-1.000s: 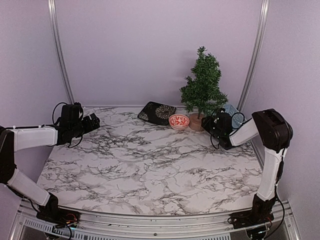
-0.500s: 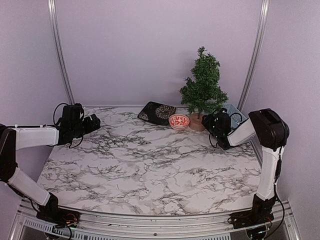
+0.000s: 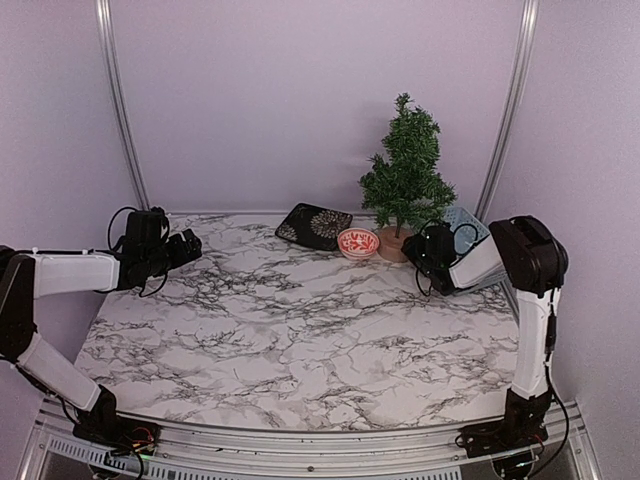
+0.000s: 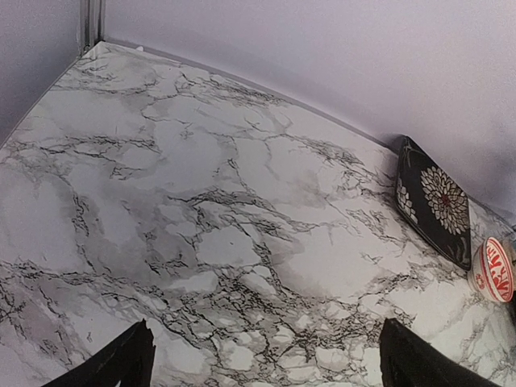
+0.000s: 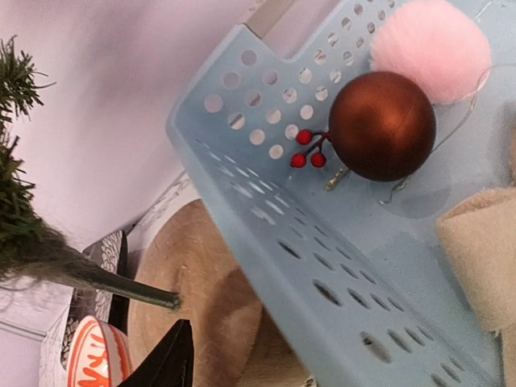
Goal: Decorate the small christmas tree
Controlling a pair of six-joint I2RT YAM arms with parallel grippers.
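The small christmas tree point(image 3: 405, 170) stands at the back right on its round tan base point(image 3: 393, 245). In the right wrist view its base point(image 5: 201, 282) and thin trunk point(image 5: 121, 284) show at lower left. A light-blue perforated basket point(image 3: 466, 222) sits right of the tree. Its wall point(image 5: 266, 201) fills the right wrist view, and inside lie a brown ball ornament point(image 5: 380, 125), a pink pompom point(image 5: 431, 48), red berries point(image 5: 306, 150) and a burlap piece point(image 5: 484, 258). My right gripper point(image 3: 432, 250) is low between tree base and basket, open, one finger point(image 5: 165, 363) showing. My left gripper point(image 3: 185, 245) is open and empty at the far left.
A red-and-white bowl point(image 3: 358, 241) and a black patterned plate point(image 3: 314, 225) sit left of the tree. Both show in the left wrist view, plate point(image 4: 431, 205) and bowl point(image 4: 493, 270). The marble table point(image 3: 300, 320) has walls at the back and both sides.
My right arm has drawn in and its gripper has edged closer to the basket and tree base. The left gripper has barely moved.
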